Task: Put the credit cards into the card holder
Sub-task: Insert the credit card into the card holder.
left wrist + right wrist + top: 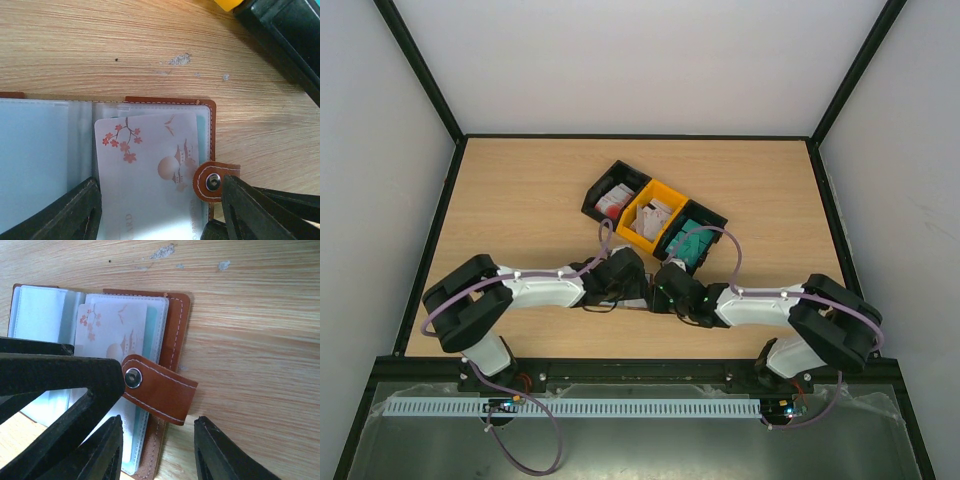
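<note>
Lying open on the pale wood-grain table (100, 40), the card holder (170, 101) showed a brown leather cover with light stitching along its rounded edge and soft, cloudy grey-blue plastic pockets inside. A white credit card (150, 165), printed with pink blossoms, a round sun and a small pagoda, sat in the right-hand pocket stack, dimmed by the translucent sleeve over it. The leather snap tab (160, 390), with its round metal stud, was folded inward across the card's edge.

The holder sat directly beneath both tools, which met nose to nose near the middle of the table. The left gripper (160, 200) hung over it with its matte black fingers (75, 212) spread wide, one over the pocket pages to the left of the card and the other just past the snap tab; whether either pad pressed on the plastic could not be told. The right gripper (159, 430) stood parted to a middling width, the tab's free end lying between its fingers, nothing clamped.

Just beyond the grippers, a row of three angled plastic bins held more stock: a black bin (603, 188) with red-and-white cards (612, 203), a yellow bin (668, 190) with white cards (655, 215), and a second black bin (715, 215) with teal-green cards (692, 243).
</note>
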